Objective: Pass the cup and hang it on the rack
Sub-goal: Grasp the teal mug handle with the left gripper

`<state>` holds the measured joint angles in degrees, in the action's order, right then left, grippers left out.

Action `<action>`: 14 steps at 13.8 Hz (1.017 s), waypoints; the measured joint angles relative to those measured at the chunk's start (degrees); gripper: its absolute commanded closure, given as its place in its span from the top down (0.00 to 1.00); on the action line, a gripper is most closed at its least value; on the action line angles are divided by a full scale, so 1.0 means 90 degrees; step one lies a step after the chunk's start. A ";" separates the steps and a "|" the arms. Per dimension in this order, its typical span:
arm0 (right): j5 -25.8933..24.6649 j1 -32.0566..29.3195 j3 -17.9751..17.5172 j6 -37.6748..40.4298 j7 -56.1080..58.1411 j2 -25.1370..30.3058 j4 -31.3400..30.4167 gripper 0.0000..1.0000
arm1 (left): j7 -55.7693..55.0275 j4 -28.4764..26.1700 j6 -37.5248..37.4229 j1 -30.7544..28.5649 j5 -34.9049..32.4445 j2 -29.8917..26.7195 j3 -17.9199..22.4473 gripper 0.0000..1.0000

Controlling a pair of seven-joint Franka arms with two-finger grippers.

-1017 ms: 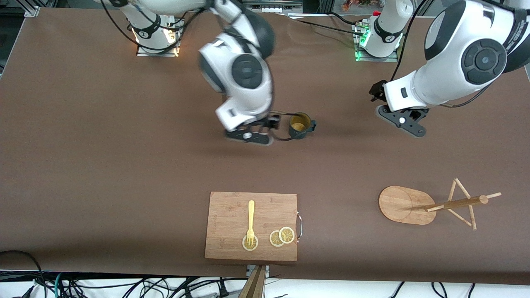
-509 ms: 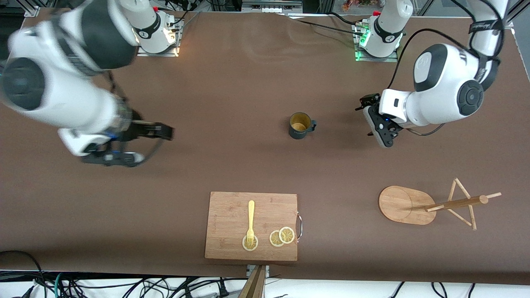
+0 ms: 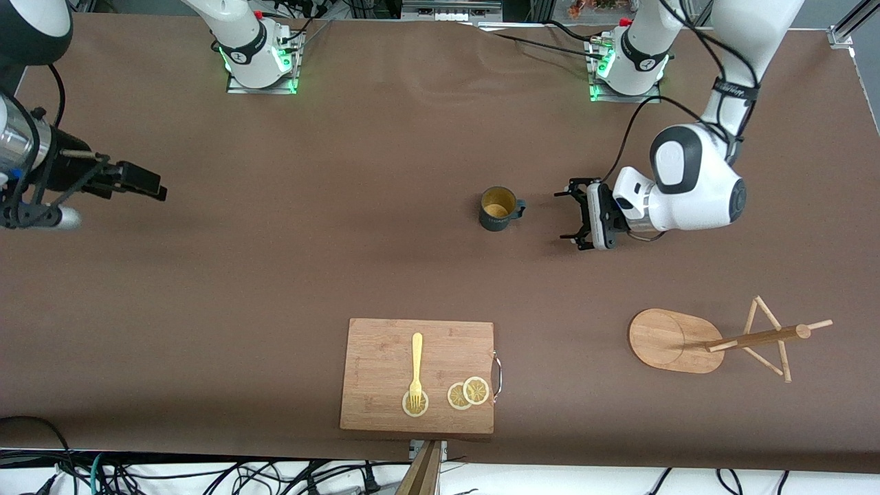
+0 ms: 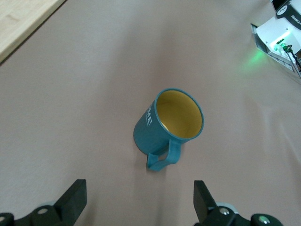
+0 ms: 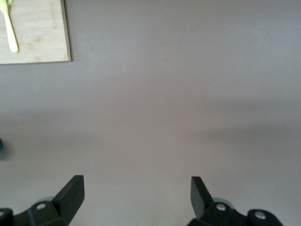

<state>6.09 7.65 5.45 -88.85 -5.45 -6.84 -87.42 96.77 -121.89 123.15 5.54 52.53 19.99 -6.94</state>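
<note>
Standing upright mid-frame, the cup [image 3: 498, 208] is untouched
Left gripper [image 3: 573, 214] gapes wide just beside its handle; right gripper [image 3: 141, 180] hangs wide at the frame's upper-left edge

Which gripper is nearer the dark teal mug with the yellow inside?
Left. The left gripper, open, sits beside the mug toward its handle; the right gripper, also open, is out at the right arm's table end.

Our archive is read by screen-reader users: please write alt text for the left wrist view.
A teal cup with a yellow inside stands upright on the brown table, its handle turned toward the left tool, whose open fingers frame it without touching. A wooden board's corner shows at one edge.
</note>
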 measured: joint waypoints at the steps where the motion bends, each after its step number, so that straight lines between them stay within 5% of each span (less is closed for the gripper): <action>1: 0.0000 0.0005 0.0002 -0.0120 0.0017 0.0185 -0.0295 1.00 | 0.0499 -0.0041 0.0061 0.0004 0.0318 0.0139 -0.0005 1.00; 7: 0.0000 0.0087 -0.0022 -0.1017 0.0020 0.0294 -0.1000 1.00 | 0.3343 -0.0592 0.0076 0.0072 0.2345 0.0402 -0.0022 1.00; 13: -0.0293 0.0096 -0.0027 -0.0268 0.0032 0.0409 -0.0278 1.00 | 0.5128 -0.0895 0.0077 0.0302 0.4063 0.0954 -0.0046 0.99; 14: -0.0364 0.0095 -0.0025 -0.0180 0.0034 0.0415 -0.0212 1.00 | 0.5333 -0.0894 0.0077 0.0351 0.4238 0.1077 -0.0057 0.90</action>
<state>2.81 8.51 5.22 -90.47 -5.14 -3.11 -89.33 144.77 -129.93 123.85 8.71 90.67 29.68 -7.45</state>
